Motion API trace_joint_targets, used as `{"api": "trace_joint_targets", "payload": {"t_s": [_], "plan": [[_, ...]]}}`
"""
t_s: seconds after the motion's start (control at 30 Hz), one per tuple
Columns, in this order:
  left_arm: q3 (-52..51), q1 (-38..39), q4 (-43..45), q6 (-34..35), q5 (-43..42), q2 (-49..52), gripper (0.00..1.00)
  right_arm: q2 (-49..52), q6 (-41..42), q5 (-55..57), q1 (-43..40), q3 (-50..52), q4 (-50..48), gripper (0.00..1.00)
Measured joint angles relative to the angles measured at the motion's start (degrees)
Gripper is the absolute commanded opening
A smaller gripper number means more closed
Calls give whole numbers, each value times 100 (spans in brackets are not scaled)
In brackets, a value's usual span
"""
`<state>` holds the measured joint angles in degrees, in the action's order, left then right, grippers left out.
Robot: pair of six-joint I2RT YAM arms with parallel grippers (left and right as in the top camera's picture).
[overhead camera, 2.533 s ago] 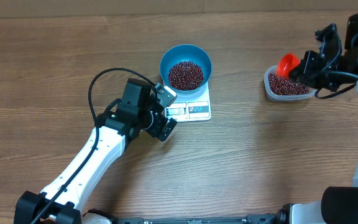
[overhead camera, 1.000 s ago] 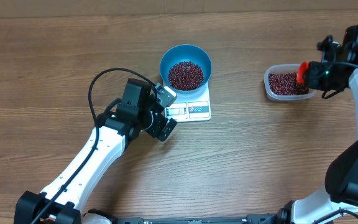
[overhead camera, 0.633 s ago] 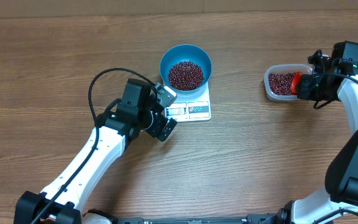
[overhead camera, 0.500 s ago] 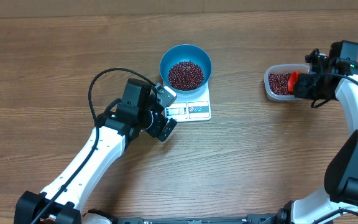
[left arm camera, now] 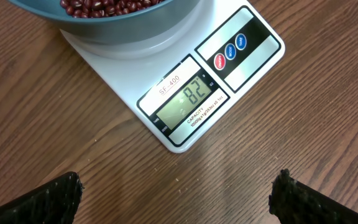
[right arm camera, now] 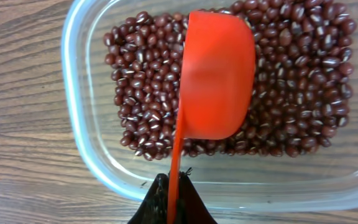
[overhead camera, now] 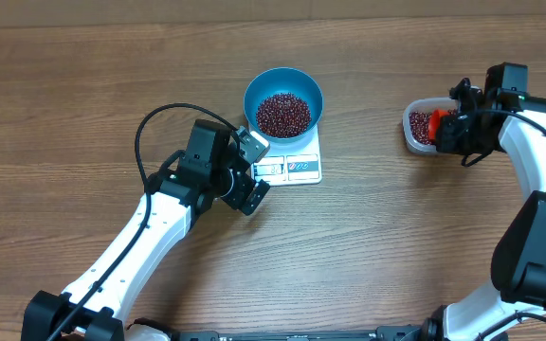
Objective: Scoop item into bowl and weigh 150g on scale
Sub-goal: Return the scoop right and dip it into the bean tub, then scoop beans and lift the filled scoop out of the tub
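Orange scoop (right arm camera: 219, 81) (beans (right arm camera: 142, 93) partly hidden)

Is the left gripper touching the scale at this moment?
Apart. The left wrist view shows the open left gripper with bare table between its fingertips and the scale.

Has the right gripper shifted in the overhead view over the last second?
Yes. The right gripper, shut on the red scoop, has moved left, from over the right edge of the clear tub to over its beans.
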<state>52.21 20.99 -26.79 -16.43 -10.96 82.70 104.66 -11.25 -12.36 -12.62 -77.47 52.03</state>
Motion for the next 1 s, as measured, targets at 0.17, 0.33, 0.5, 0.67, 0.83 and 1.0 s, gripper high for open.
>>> {"api": "trace_joint_targets", "payload": {"t_s": [0.17, 0.33, 0.5, 0.67, 0.83, 1.0], "plan": [[0, 0, 0, 0, 0, 0, 100, 0, 39, -179, 39, 0, 33, 4], [0, 0, 2, 0, 0, 0, 100, 4, 57, -391, 42, 0, 48, 4], [0, 0, 0, 0, 0, 0, 100, 11, 94, -424, 39, 0, 48, 4], [0, 0, 0, 0, 0, 0, 100, 92, 138, -511, 39, 0, 2, 4], [0, 0, 0, 0, 0, 0, 100, 199, 162, -791, 28, -2, -85, 4], [0, 0, 0, 0, 0, 0, 100, 264, 227, -1335, -83, -2, -96, 4]]}}
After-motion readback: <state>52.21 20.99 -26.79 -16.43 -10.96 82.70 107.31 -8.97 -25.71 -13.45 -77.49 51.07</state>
